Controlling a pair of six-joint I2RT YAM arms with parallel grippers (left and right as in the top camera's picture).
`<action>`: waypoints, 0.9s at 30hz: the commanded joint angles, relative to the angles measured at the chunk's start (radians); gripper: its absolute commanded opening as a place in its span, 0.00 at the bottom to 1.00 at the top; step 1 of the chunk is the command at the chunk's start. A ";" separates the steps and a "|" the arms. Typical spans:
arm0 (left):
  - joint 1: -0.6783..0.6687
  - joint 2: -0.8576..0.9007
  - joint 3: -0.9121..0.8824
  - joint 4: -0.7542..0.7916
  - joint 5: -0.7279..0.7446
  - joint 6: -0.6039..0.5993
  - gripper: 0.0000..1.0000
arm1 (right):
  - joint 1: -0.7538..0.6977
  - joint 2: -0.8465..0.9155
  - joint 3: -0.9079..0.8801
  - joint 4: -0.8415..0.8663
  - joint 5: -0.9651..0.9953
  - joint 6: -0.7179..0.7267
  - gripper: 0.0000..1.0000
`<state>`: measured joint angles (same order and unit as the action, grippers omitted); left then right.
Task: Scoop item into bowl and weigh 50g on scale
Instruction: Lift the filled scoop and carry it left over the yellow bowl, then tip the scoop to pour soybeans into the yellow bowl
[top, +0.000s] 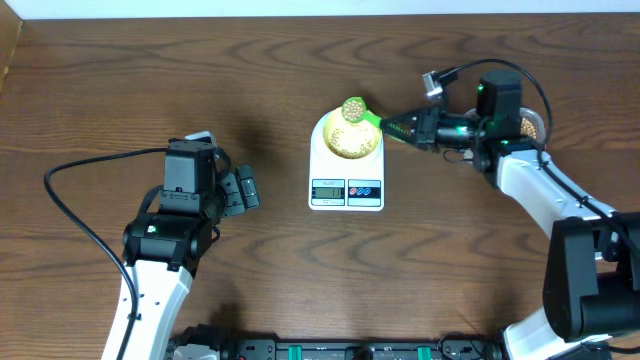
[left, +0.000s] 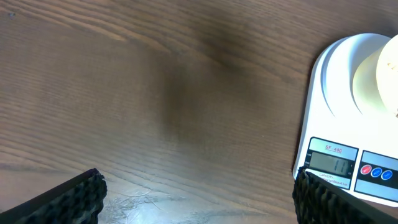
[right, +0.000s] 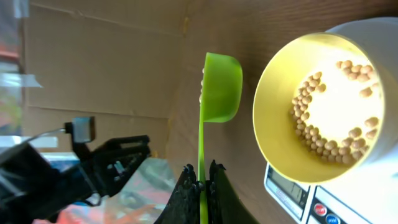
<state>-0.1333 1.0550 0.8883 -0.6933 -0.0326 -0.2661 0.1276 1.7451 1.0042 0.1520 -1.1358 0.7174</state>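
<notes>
Right up against the lens, the right gripper (right: 202, 179) has its black fingers (right: 186, 190) pinched tight on the thin handle of a lime-green plastic scoop (right: 221, 87). A firm clamp, no gap showing.

Now the big picture: a dark wooden table (top: 100, 80) with wavy grain fills the overhead view. On it, the left arm (top: 160, 260), white shell and black joints, sits well apart from the action. The left gripper (left: 198, 180) hangs with its ribbed black pads (left: 68, 199) spread wide, only bare wood between them.

Centre table stands the scale (top: 345, 190), white, glossy, rounded at the corners, with a grey display (left: 329, 163) and red and blue buttons (left: 378, 171). The digits are too blurred to read.

On its platform sits the bowl (right: 280, 124), round, smooth and pale yellow. Inside, the beans (right: 311, 99), small tan balls, curve in a loose crescent along the wall with a few scattered across the floor.

The scoop's cup is upright just beside the bowl's far rim. Beans fill the cup. Whether cup and rim touch, I cannot tell.
</notes>
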 joint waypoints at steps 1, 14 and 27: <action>0.004 0.003 -0.001 -0.003 -0.013 -0.001 0.98 | 0.031 0.008 0.000 0.005 0.062 -0.093 0.01; 0.004 0.003 -0.001 -0.003 -0.013 -0.001 0.98 | 0.088 0.008 0.000 -0.063 0.229 -0.269 0.01; 0.004 0.003 -0.001 -0.002 -0.014 -0.001 0.98 | 0.140 0.005 0.075 -0.266 0.381 -0.470 0.01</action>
<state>-0.1333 1.0550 0.8883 -0.6933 -0.0326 -0.2661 0.2520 1.7458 1.0222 -0.0708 -0.8352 0.3477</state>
